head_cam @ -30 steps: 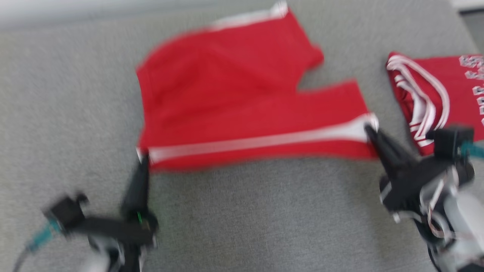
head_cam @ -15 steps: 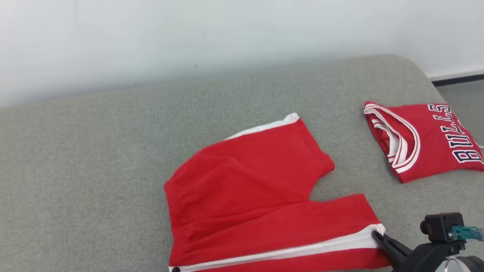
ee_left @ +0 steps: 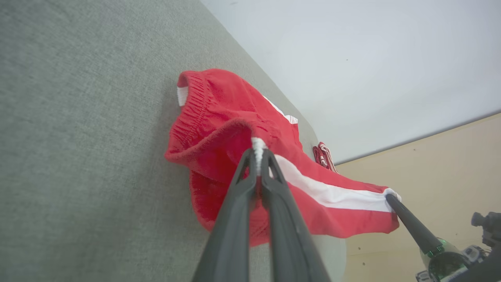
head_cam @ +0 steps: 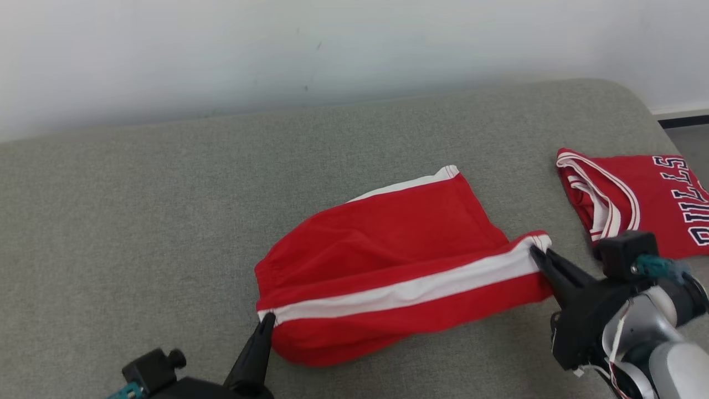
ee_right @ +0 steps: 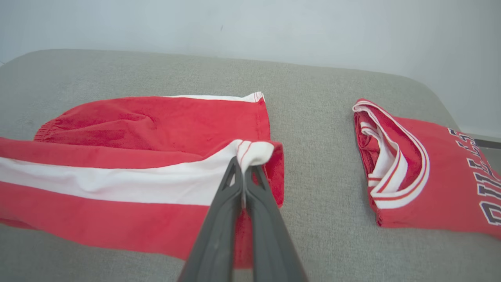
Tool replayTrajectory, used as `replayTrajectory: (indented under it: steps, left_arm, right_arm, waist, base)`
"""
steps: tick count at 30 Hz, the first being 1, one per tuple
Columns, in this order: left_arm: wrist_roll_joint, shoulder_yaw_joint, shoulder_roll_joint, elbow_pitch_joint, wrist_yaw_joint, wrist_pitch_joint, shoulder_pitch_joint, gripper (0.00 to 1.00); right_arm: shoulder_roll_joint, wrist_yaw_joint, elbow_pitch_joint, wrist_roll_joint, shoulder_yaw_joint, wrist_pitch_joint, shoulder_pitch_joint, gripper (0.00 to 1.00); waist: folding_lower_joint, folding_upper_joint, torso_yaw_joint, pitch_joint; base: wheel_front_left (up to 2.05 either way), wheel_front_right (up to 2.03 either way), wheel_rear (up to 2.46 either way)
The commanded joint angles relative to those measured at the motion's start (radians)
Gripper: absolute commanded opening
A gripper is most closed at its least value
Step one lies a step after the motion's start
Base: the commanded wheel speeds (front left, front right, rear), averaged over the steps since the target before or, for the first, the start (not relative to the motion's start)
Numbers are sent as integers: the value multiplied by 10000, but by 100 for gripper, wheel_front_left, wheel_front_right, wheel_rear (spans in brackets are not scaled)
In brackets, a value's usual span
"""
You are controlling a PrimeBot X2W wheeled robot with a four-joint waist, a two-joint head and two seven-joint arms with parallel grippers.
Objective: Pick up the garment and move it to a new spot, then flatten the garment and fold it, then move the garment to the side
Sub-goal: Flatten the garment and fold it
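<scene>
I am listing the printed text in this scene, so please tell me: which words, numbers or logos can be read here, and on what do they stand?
"ULLS": dark letters edged in white, lying sideways on the folded red jersey; the letter before the U is cut off by the picture's edge.
The red shorts carry no text, just a white stripe.

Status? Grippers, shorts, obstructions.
Left gripper shut on shorts, waistband corner. Right gripper shut on hem corner. Near edge raised. Jersey lies apart, right side, not blocking.

Red shorts (head_cam: 388, 260), white side stripe
</scene>
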Motion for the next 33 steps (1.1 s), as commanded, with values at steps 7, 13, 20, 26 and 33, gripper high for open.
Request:
replayTrajectory:
  steps: [7, 13, 20, 26, 33]
  left_arm:
    - [475, 88, -378, 1099, -180, -359, -1814, 0]
    - [693, 281, -662, 1908, -377, -785, -3044, 0]
    - [924, 457, -1024, 2820, -617, -1172, -4202, 0]
    - [832, 253, -1140, 3540, -678, -977, -4290, 0]
    - [764, 92, -968, 3979, -542, -544, -4161, 0]
  right_arm:
    - [-596, -28, 1605, 105, 1091, -1417, -2394, 0]
    - [-951, -29, 2887, 39, 2041, -3063, -4100, 0]
    - [-1140, -28, 4684, 5, 3005, -4873, -5380, 0]
    - [-1073, -28, 5997, 472, 3046, -3887, -5318, 0]
    - [-1105, -29, 6282, 740, 2971, -2888, -5103, 11]
  waist:
    - [-1, -1, 394, 874]
    - [-1, -1, 674, 1547]
    - [-1, -1, 875, 2351]
    - [-1, -1, 844, 2423]
    - [-1, -1, 769, 2330]
  base:
    - [0, 0, 0]
    - [0, 0, 0]
    - [0, 0, 0]
    - [0, 0, 0]
    - [0, 0, 0]
